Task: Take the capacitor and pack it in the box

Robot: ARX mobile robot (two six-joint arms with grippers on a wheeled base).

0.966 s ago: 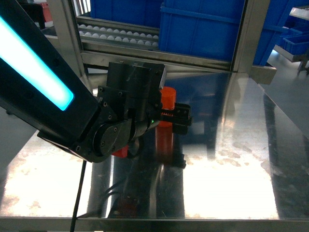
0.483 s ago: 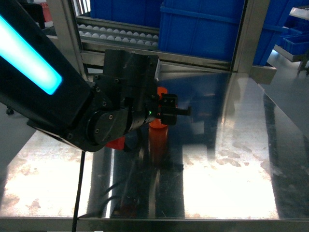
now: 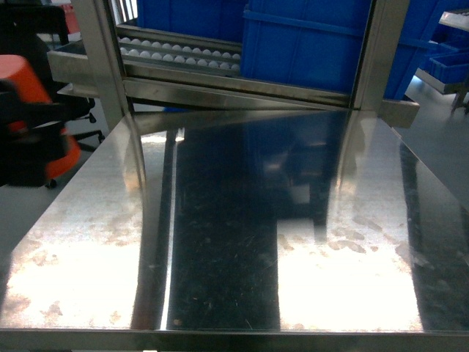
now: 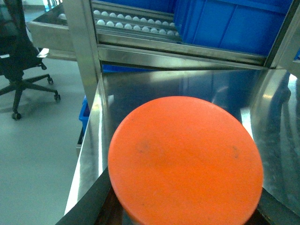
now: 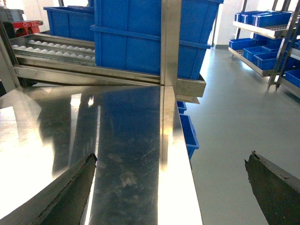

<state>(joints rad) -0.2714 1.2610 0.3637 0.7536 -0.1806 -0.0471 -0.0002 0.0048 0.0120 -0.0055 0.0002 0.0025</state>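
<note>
The capacitor, a bright orange cylinder, hangs at the far left edge of the head view, beyond the steel table's left side. My left gripper is shut on it, black fingers across its middle. In the left wrist view the capacitor's round end fills the space between the fingers of my left gripper. My right gripper stands open with nothing in it, over the table's right edge; the head view does not show it. The box is out of view.
Big blue bins and a roller rack stand behind the table on a steel frame with posts. An office chair stands on the floor to the left. More blue bins sit on shelves at right.
My left arm has swung from the table's middle to the far left, carrying the capacitor off the surface and past the table's left edge.
</note>
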